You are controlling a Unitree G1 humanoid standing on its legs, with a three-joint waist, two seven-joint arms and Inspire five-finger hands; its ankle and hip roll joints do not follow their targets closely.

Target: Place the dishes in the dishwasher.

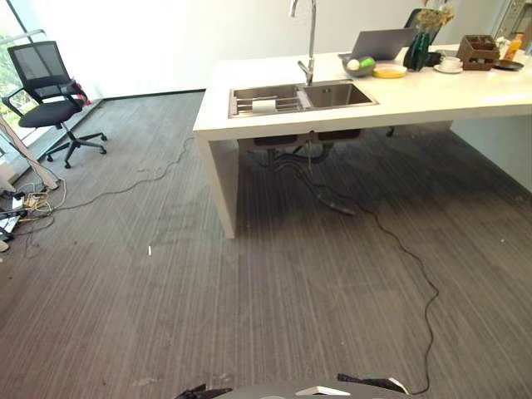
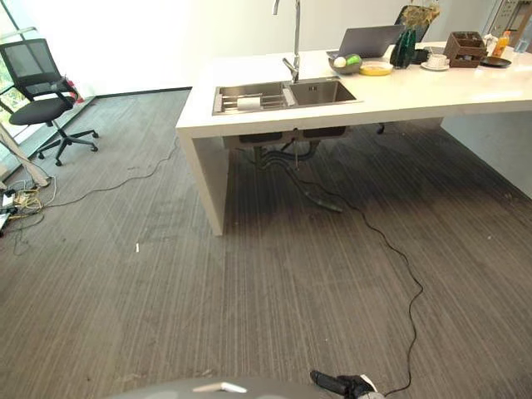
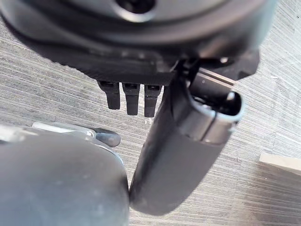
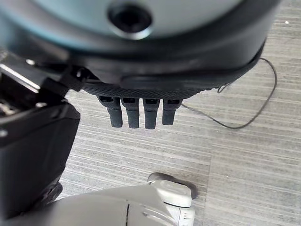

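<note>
grey carpet runs to a white counter with a sink. i see a white dish in the sink rack, well away from both hands. left hand and right hand hang empty, fingers straight. far counter items are hard to make out.

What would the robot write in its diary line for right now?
stage: standing back from counter | left hand: open, empty | right hand: open, empty | sink: rack inside | dishes: cup on counter
</note>
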